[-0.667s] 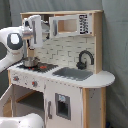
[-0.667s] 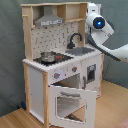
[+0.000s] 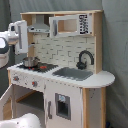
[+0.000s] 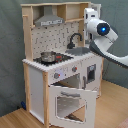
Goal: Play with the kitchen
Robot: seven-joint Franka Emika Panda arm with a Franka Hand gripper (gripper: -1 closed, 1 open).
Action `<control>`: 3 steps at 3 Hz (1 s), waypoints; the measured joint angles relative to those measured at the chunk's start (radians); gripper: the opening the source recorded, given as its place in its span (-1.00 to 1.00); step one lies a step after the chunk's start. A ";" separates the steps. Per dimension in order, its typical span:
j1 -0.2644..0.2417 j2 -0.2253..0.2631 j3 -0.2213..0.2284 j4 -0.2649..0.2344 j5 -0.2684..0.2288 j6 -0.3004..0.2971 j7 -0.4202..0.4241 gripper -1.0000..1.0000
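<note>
Now | kitchen oven door open | pot on stovetop | gripper state unclear

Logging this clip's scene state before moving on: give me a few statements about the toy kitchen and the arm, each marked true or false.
1. The oven door hangs open in the second exterior view. True.
2. A small pot sits on the stovetop. True.
3. The pot lies in the sink. False: it stands on the stovetop, beside the sink.
4. The faucet is white. False: it is black.
5. The arm is up by the kitchen's upper shelves. True.
</note>
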 joint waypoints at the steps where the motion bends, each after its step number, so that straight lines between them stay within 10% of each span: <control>1: 0.079 -0.051 0.007 0.004 -0.001 -0.071 -0.008 1.00; 3: 0.205 -0.083 0.032 0.055 -0.067 -0.178 -0.028 1.00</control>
